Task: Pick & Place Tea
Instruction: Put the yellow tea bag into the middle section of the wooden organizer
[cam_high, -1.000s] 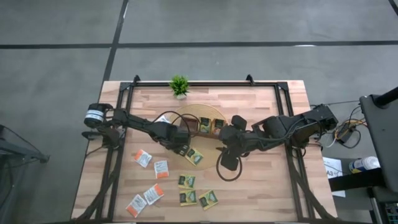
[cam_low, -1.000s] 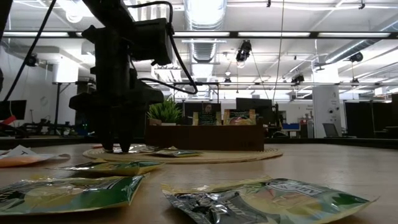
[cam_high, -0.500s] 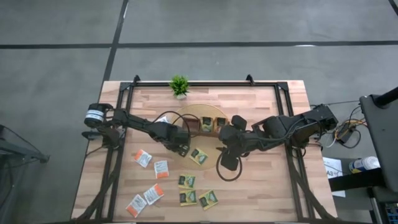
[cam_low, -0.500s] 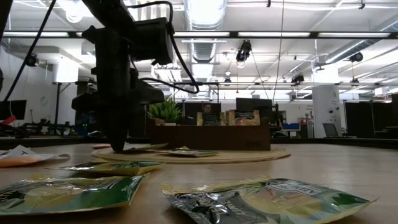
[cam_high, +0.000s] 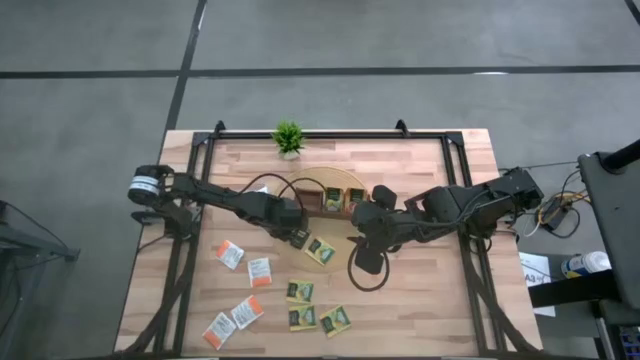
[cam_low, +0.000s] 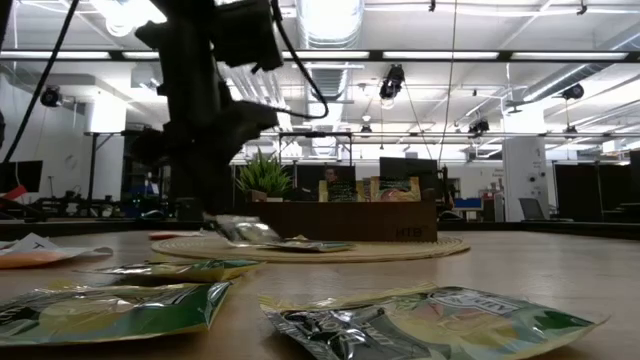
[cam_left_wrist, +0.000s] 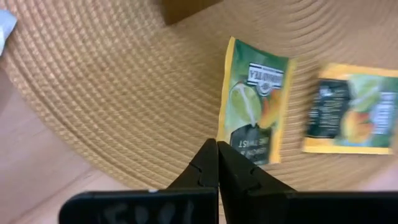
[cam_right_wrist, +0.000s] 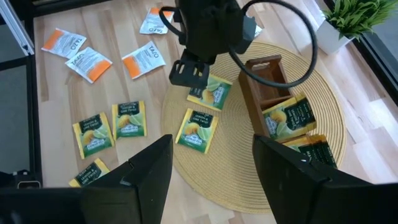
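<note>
1. tea sachet (cam_left_wrist: 252, 112), green-and-yellow, is pinched at its edge by the closed left gripper (cam_left_wrist: 217, 149) and has been raised off the woven mat (cam_left_wrist: 112, 87) since a second ago; the pick appears made.
2. sachets are flat crinkled paper; the mat is round and ribbed.
3. right gripper (cam_right_wrist: 211, 168) hangs half open above.

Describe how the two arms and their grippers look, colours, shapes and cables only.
Both arms are dark, slim and jointed. The left arm has a round silver-banded joint at its base end. The left gripper has two black wedge-shaped fingers. A black cable loops from the right arm. The right gripper has broad, flat black fingers.
</note>
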